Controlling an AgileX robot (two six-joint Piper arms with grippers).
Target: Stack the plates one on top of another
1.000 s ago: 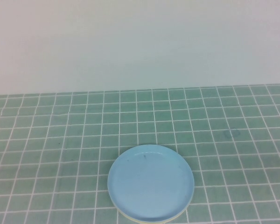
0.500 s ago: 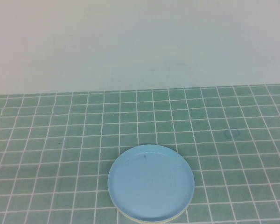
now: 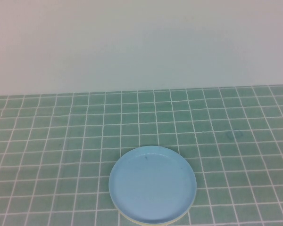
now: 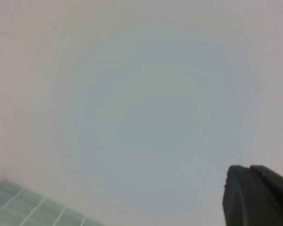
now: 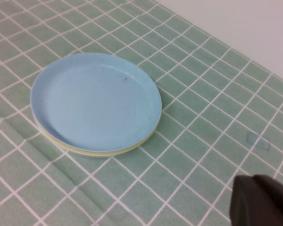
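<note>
The round light blue plastic plate (image 3: 152,183) sits on top of a pile, near the front edge of the green cloth with white grid lines (image 3: 47,141). The pile is a little right of the middle. In the high view the front of the pile is cut off by the picture's bottom edge.

Under the blue plate, only thin edges of the others peek out. In the right wrist view you can see a thin yellow plate rim and a thin white plate rim below it. The rest of those two plates is hidden by the blue one.

Neither arm shows in the high view. The left gripper (image 4: 257,197) is only a dark blurry lump at the corner of its own camera, up in front of the plain pale wall (image 3: 141,42), away from the pile. The right gripper (image 5: 262,200) is also a dark lump, above the cloth and well apart from the plates. Both grippers have their jaws pressed together, with nothing between them.

A faint round mark (image 3: 234,135) shows on the cloth, off to the right.
</note>
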